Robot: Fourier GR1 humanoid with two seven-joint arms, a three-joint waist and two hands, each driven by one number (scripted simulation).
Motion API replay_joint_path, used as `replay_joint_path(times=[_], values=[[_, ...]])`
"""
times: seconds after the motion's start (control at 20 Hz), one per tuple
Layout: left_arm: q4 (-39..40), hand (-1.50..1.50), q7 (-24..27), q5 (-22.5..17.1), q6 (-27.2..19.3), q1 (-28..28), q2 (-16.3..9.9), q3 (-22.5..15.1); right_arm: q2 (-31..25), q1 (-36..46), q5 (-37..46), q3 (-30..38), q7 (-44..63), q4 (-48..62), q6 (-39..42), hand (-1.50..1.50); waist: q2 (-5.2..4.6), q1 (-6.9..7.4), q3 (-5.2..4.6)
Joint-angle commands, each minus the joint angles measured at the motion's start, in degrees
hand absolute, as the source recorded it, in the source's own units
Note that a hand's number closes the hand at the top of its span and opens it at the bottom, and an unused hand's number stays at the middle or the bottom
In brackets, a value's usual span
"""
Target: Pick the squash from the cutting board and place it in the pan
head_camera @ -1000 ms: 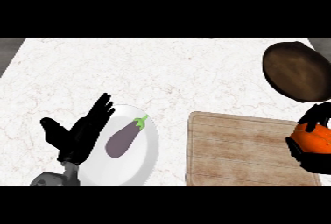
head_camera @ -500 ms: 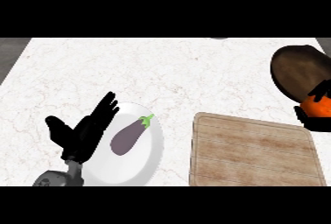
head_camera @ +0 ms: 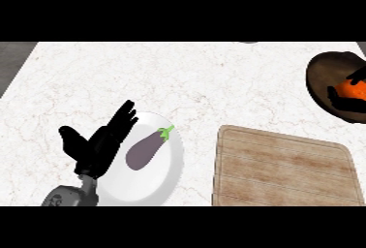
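At the right edge, my right hand (head_camera: 352, 100) is curled round the orange squash (head_camera: 350, 90) and holds it over the dark round pan (head_camera: 325, 77). Black fingers hide part of the squash. The wooden cutting board (head_camera: 282, 167) at lower right has nothing on it. My left hand (head_camera: 100, 140) rests open at lower left, fingers straight and pointing up-right, lying over the left rim of a white plate (head_camera: 154, 179).
A purple eggplant (head_camera: 146, 149) with a green stem lies on the white plate, just right of my left hand. The marble counter stretches across the middle and back. A dark strip borders the counter at the upper left.
My right hand has carried the squash up and away from the cutting board's right side to over the pan. The left hand has stayed in place.
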State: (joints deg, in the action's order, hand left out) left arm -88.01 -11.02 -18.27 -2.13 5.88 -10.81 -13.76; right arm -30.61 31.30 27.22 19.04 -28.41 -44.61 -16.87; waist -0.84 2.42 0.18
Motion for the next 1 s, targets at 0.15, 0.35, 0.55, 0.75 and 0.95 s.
replay_joint_path(times=[0.15, 0.35, 0.55, 0.75, 0.95], values=[[2.55, 0.00, -1.70, -0.52, 1.13, 4.47, 0.10, 1.51, -4.46, 12.72, -0.71, 4.86, -7.03, 19.55, -3.03, 1.50, -0.59, 0.97, 0.08], [1.36, 0.00, -0.59, 0.61, 1.29, 2.86, 0.49, 0.11, -6.21, 12.45, -0.97, 6.56, -12.73, 25.02, -4.34, 1.50, -0.87, 1.67, 0.19], [0.41, 0.00, -0.66, 2.09, -0.41, 3.59, 2.23, -1.55, -8.32, 11.77, 6.87, 0.42, -3.66, 30.74, -4.83, -1.50, -1.82, 3.63, 0.13], [0.66, 0.00, -0.71, 0.41, 2.34, 3.97, 0.81, -0.54, -7.17, 14.46, 8.46, -0.90, -0.89, 34.40, -3.29, -1.50, -2.01, 4.64, 0.27], [1.13, 0.00, -0.28, 1.78, 0.94, 2.74, 2.30, -1.95, -7.74, 16.24, 4.05, 3.07, -4.90, 34.99, 2.67, -1.50, -1.85, 3.73, 0.44]])
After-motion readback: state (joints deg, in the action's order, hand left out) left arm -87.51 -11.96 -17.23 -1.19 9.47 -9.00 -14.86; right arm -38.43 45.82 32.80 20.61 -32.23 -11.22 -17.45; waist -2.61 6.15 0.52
